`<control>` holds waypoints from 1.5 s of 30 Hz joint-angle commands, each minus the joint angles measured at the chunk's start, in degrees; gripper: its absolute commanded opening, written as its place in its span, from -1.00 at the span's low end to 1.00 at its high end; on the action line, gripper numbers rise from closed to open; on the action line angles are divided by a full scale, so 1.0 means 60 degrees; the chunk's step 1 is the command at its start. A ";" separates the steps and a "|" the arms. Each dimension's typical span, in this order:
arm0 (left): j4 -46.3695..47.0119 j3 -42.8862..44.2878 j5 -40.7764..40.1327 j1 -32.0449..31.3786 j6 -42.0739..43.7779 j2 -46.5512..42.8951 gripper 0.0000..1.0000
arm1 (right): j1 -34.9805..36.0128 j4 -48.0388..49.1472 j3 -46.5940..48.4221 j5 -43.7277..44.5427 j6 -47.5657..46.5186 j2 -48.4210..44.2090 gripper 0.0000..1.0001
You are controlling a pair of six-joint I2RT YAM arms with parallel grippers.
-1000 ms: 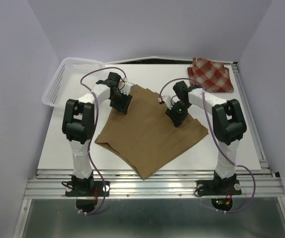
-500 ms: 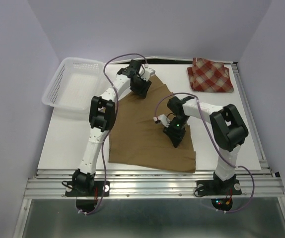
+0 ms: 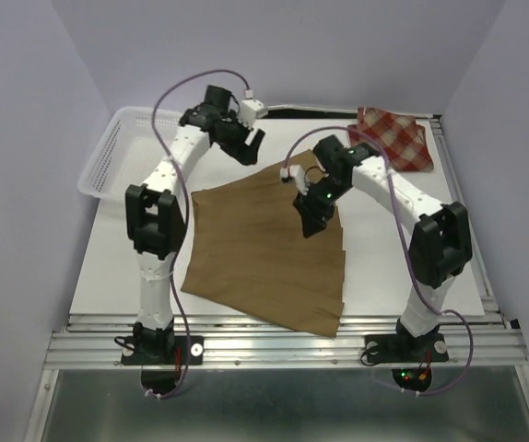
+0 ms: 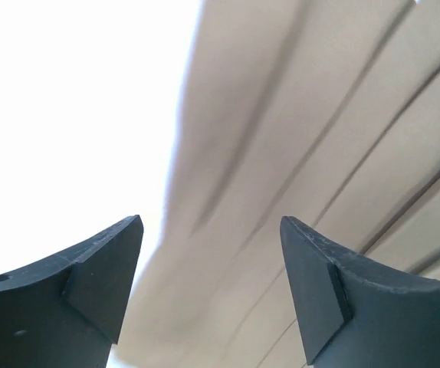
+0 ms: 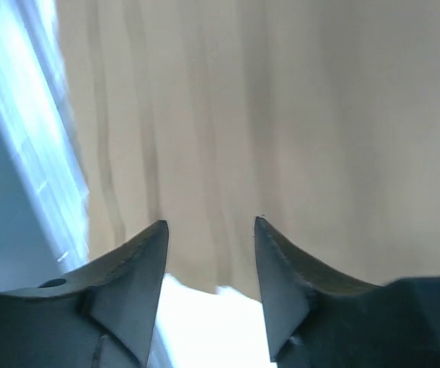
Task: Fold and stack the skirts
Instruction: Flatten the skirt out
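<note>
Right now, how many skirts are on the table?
2. The tan-brown skirt lies spread out mid-table; the plaid skirt sits folded at the far right corner. None shows in the basket.

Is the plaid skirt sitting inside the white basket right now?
No, the plaid skirt lies at the far right corner, well apart from the white basket at the far left.

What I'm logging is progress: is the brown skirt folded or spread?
Spread. The brown skirt lies flat on the table, pleats fanning out, no fold showing.
</note>
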 commanded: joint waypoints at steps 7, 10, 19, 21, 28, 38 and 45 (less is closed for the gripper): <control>0.0243 -0.1553 -0.0178 0.0739 0.1580 -0.1979 0.67 | -0.1715 0.3039 0.3761 0.1305 0.1242 0.1747 0.15; 0.0728 -0.1716 0.0071 0.0724 0.1127 -0.1818 0.62 | -0.1715 0.3698 0.4947 0.1393 0.1550 0.2974 0.04; 0.1358 -0.3326 -0.0133 0.0856 -0.0121 -0.2227 0.57 | -0.1715 0.4051 0.5540 0.2082 0.1055 0.4972 -0.14; 0.1358 -0.3575 -0.0264 0.0929 -0.0033 -0.2242 0.57 | -0.1715 0.4009 0.4942 0.2126 0.0879 0.5002 -0.18; 0.1036 -0.3387 -0.0103 0.1324 0.0216 -0.2169 0.57 | -0.1715 0.3746 0.2409 0.2405 0.0087 0.4389 -0.32; -0.0018 -0.1731 0.0013 0.1749 0.1093 -0.1115 0.57 | -0.1627 0.2456 -0.0509 0.1937 -0.1055 0.2822 -0.44; -0.1116 -0.0939 0.0014 0.1779 0.2471 -0.0003 0.49 | -0.1525 0.2222 -0.1098 0.1512 -0.0998 0.1955 -0.42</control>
